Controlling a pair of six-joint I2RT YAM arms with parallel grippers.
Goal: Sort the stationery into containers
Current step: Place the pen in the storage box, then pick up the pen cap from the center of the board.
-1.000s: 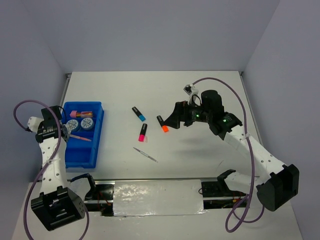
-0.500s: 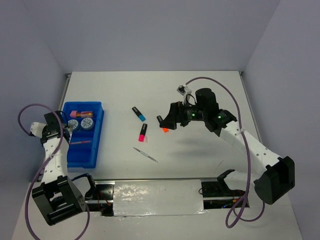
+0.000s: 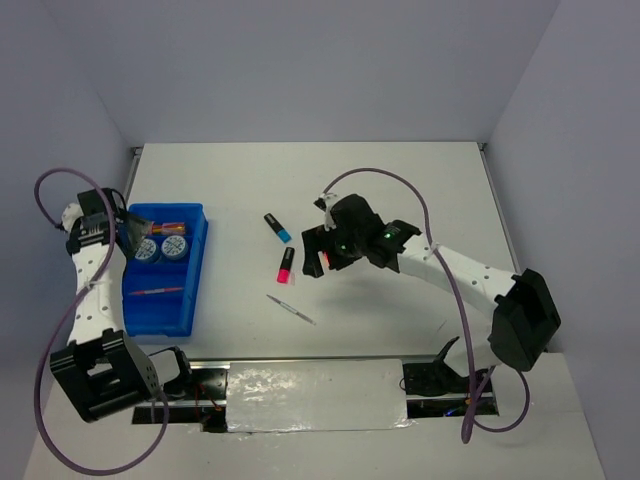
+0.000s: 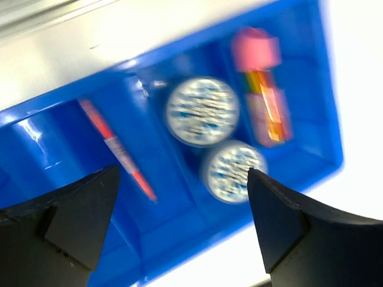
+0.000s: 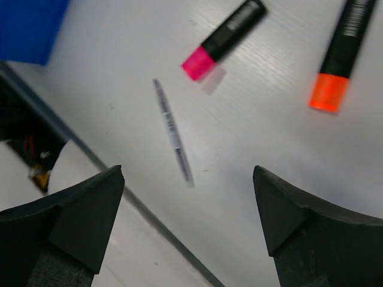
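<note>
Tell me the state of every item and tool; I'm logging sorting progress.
blue tray, on table, partly filled
first patterned roll, in tray
second patterned roll, in tray, same compartment
pink cylinder, in tray, end compartment
red pen, in tray, own compartment
blue highlighter, loose on table
pink highlighter, loose on table
orange highlighter, loose on table
grey pen, loose on table
left tool, open, empty
right tool, open, empty
</note>
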